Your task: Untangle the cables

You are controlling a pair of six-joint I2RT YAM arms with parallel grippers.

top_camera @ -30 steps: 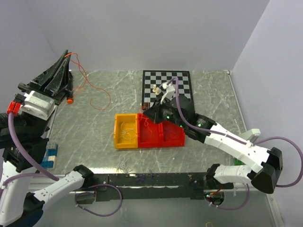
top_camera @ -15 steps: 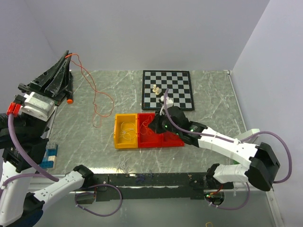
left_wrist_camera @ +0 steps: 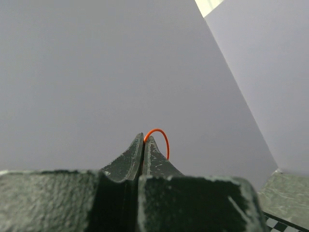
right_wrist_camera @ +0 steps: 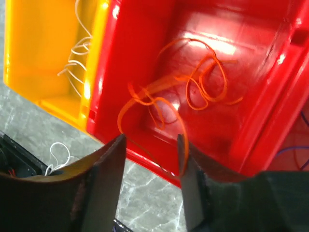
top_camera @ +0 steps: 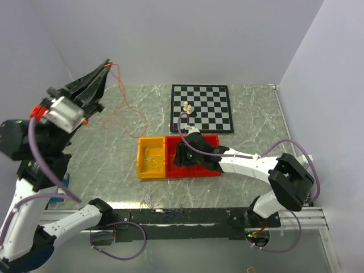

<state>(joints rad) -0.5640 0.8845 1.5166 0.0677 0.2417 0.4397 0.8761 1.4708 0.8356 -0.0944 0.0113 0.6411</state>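
Clamping an orange cable (left_wrist_camera: 156, 129), left gripper (left_wrist_camera: 144, 138); right gripper (right_wrist_camera: 150, 140) spread over red bin (right_wrist_camera: 251, 111)

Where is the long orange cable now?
Top view, far left: the orange cable hangs from the shut left gripper, trailing to the table behind the yellow bin.

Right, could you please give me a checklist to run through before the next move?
1. The left claw is shut on the lifted orange cable: ok.
2. The right claw is open above the red bin: ok.
3. The orange coil lies inside the red bin: ok.
4. Its near loop is clear of the right claw: cannot tell.
5. The lifted cable's lower end is free of other cables: cannot tell.
6. The white cables sit in the yellow bin: ok.
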